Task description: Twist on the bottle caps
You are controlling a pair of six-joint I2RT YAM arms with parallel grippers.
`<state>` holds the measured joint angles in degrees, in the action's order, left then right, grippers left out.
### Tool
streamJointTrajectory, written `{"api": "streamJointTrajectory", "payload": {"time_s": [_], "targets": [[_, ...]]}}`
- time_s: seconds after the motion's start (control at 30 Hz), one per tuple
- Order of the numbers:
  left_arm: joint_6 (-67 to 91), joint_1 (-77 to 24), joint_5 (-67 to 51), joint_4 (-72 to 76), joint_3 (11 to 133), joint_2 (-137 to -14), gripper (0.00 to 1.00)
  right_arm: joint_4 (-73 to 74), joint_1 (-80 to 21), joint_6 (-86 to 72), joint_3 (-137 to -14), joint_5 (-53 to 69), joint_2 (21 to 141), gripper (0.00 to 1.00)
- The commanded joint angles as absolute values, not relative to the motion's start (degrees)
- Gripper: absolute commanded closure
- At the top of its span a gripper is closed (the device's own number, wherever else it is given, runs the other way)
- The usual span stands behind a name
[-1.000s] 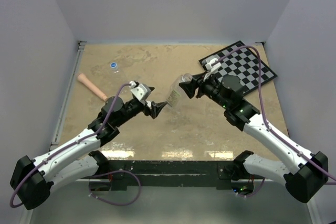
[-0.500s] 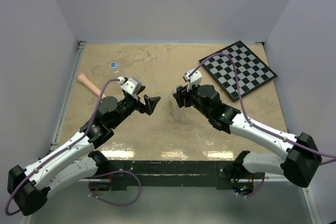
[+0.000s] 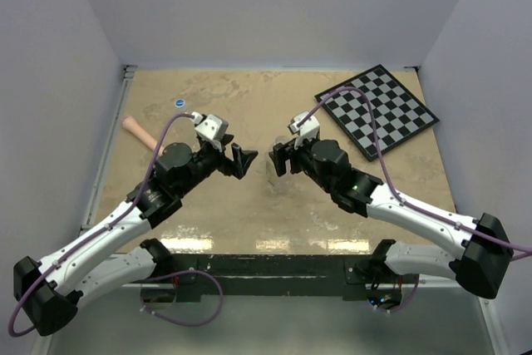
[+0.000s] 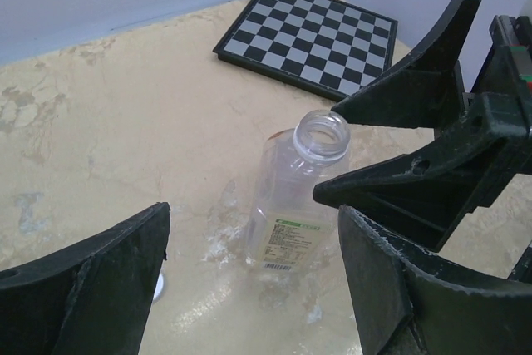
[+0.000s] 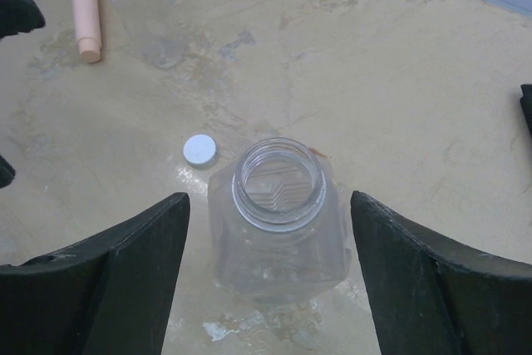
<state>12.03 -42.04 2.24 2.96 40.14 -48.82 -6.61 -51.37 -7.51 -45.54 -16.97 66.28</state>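
A clear wide bottle (image 5: 278, 230) stands upright on the table with its mouth uncapped. My right gripper (image 5: 270, 288) is open around it, a gap showing on each side between its fingers (image 5: 100, 280) and the bottle. A white cap (image 5: 199, 149) lies flat on the table just beside the bottle. My left gripper (image 4: 249, 288) is open and empty, facing the bottle (image 4: 295, 197) from a short way off. In the top view the left gripper (image 3: 243, 160) and right gripper (image 3: 278, 158) face each other mid-table. A blue cap (image 3: 180, 103) sits on another clear bottle at the far left.
A pink stick (image 3: 140, 134) lies at the left of the table, behind the left arm. A black-and-white checkerboard (image 3: 378, 110) lies at the far right corner. Grey walls close in the table on three sides.
The right gripper brought the tilted bottle down, stood it upright on the table and opened off it. The left arm shifted slightly towards the back.
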Motion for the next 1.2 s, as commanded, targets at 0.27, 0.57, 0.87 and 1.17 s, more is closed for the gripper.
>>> {"api": "streamJointTrajectory", "payload": {"time_s": [0.27,0.57,0.87,1.17], "targets": [[14.6,-42.2,-4.5,-3.3,49.4,-53.6,0.14,-3.7,-51.4,-6.3,-51.2,-18.5,54.6,0.07],[7.4,-42.2,-9.5,21.0,29.0,-51.7,0.12,-2.4,-49.7,-8.2,-52.1,-10.1,54.8,0.05],[5.7,-42.9,-11.7,55.3,11.1,-59.0,0.11,-0.3,-49.6,-7.5,-53.6,-9.1,56.9,0.04],[5.0,-43.5,-8.1,75.3,9.7,-73.5,0.1,-0.2,-49.5,-6.7,-54.1,-11.0,57.0,0.04]]}}
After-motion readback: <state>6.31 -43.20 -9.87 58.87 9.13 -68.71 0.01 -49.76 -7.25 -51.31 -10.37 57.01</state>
